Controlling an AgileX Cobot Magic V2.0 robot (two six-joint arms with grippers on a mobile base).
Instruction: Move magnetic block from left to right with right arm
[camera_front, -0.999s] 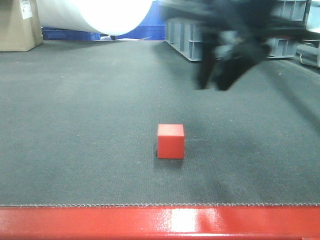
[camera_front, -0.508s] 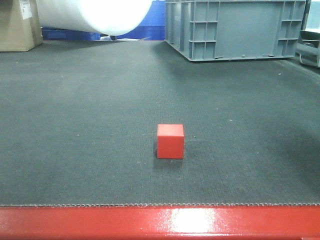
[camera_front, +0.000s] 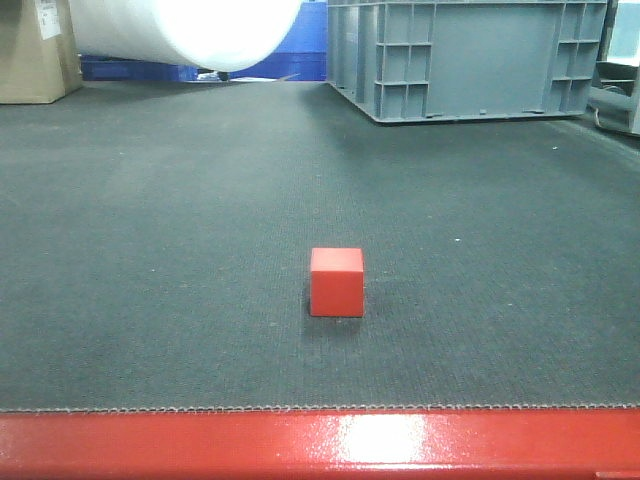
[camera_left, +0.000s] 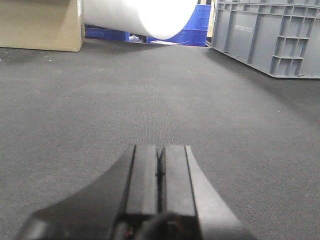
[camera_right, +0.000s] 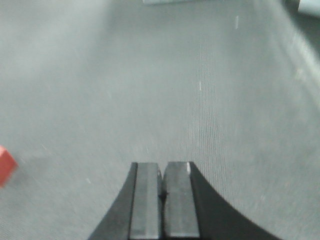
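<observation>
Left end effector (camera_left: 160, 172) pressed together, black flat pads meeting along a thin seam, holding nothing, hovering low over the surface (camera_left: 150, 100). Right end effector (camera_right: 162, 195) likewise closed, pads flush, empty, above bare mat.

Surface: dark grey ribbed mat, coarse woven texture, edged at the front by a glossy red rail (camera_front: 320, 445). Grey plastic crate (camera_front: 470, 55), ribbed walls, at far right. White roll (camera_front: 190, 30), smooth and rounded, at far left beside a cardboard box (camera_front: 35, 50); blue bins (camera_front: 290, 40) behind.

Magnetic block (camera_front: 336, 282): matte red cube, sharp edges, alone mid-mat near the front rail. Only a blurred red corner at the left edge of the right wrist view; unseen from the left wrist. Neither arm visible from the front.
</observation>
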